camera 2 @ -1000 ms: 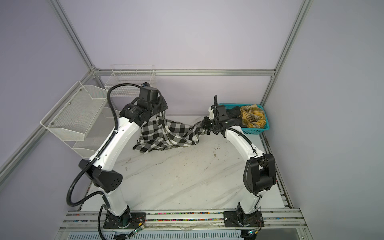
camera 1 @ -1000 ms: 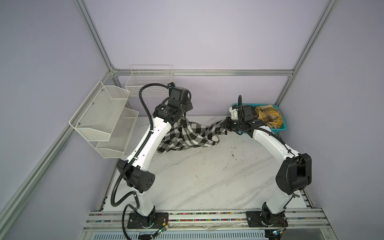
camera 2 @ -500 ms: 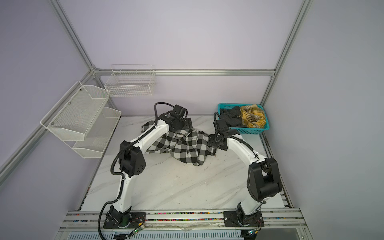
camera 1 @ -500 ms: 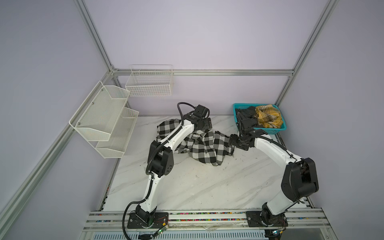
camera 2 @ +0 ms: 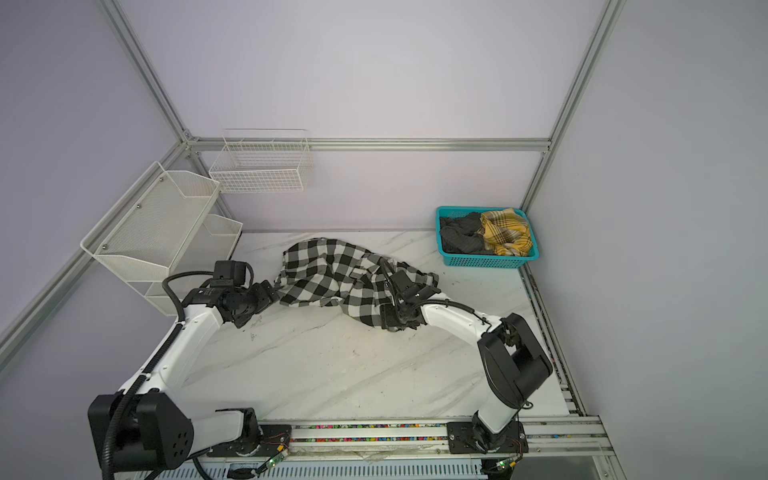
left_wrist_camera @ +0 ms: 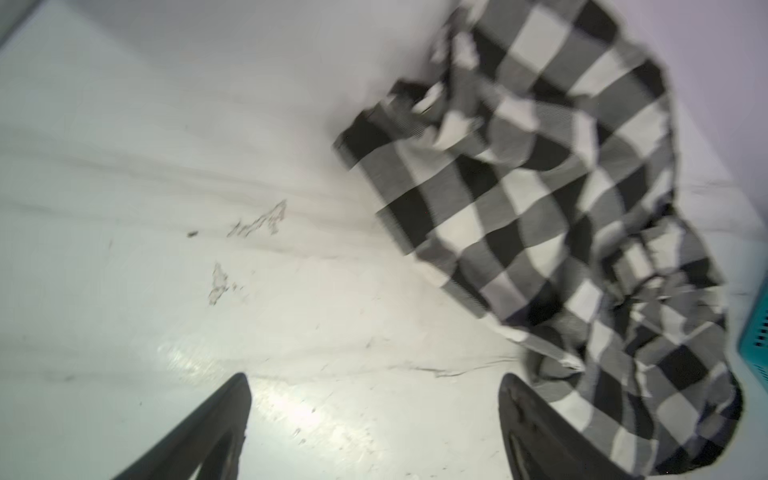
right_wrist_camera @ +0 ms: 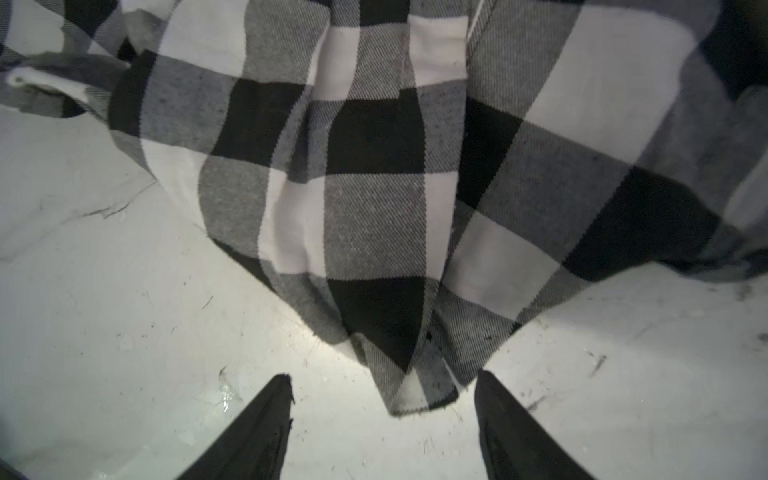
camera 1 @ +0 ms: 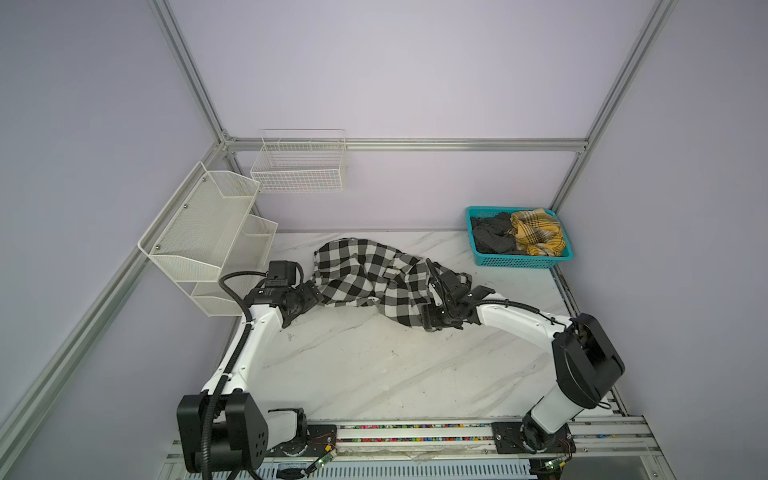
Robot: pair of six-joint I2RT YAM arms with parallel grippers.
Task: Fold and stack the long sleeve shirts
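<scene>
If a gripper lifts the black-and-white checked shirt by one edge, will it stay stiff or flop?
Probably floppy: the black-and-white checked cloth shirt lies crumpled in soft folds on the white marble tabletop, so the rest would likely dangle. A push would probably bunch it, not slide it whole. Its coarse weave looks grippy rather than slippery.

White tubular arm links (camera 1: 515,322), boxy black joints (camera 1: 588,365), black corrugated cable (camera 1: 237,353), tapered black pincer fingers (right_wrist_camera: 257,436)

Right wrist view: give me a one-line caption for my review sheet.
Open jaws straddle a pointed fold of the checked shirt on the scuffed white table.
</scene>
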